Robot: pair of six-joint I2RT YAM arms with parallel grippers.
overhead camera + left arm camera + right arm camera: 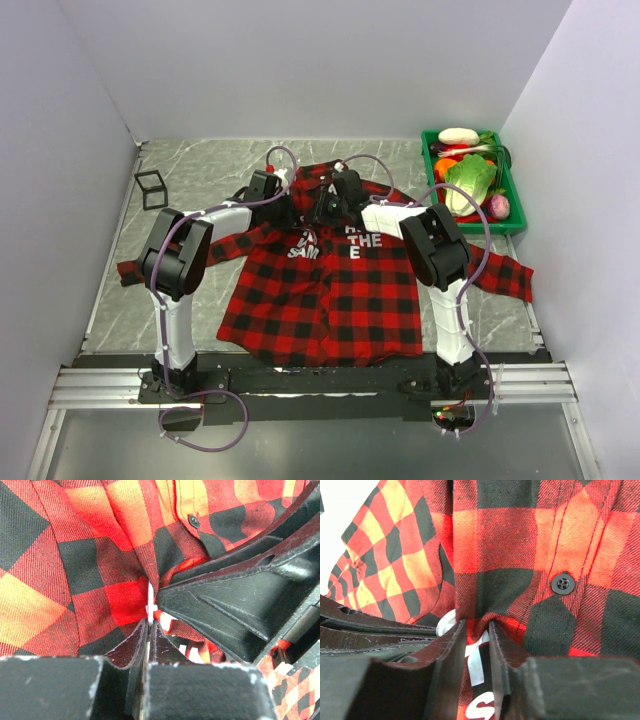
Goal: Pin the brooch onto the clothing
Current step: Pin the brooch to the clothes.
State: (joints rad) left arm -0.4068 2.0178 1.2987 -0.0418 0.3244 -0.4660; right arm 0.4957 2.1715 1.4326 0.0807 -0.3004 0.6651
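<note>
Shirt point(330, 300) lay front up on the grey table point(200, 165). All positions below are relative to the shirt.

Far left of it, beyond the sleeve and well apart: a small black wire cube point(150, 188).

My left gripper point(149, 626) sat over the upper chest, coming in from the left of the button strip. Its fingertips were pressed together, pinching a thin pale piece seen edge-on: the brooch point(150, 600). The brooch stood upright against a raised fold of plaid and touched the cloth. In the right wrist view it showed as a pale round rim just left of my right gripper's near finger. Couldn't tell whether the pin had gone through the fabric.

My right gripper point(477, 630) met the same spot from the right. Its jaws were partly apart, with a ridge of shirt bunched between them and both fingers point(451, 650) against the cloth, and it was opening to release that fold. White print showed in the gap below the ridge. A black button point(563, 583) sat just right of the ridge.

The two grippers were nearly touching over the chest lettering.

Right of the shirt, past the sleeve by the far corner: a green crate point(480, 227) of vegetables.
</note>
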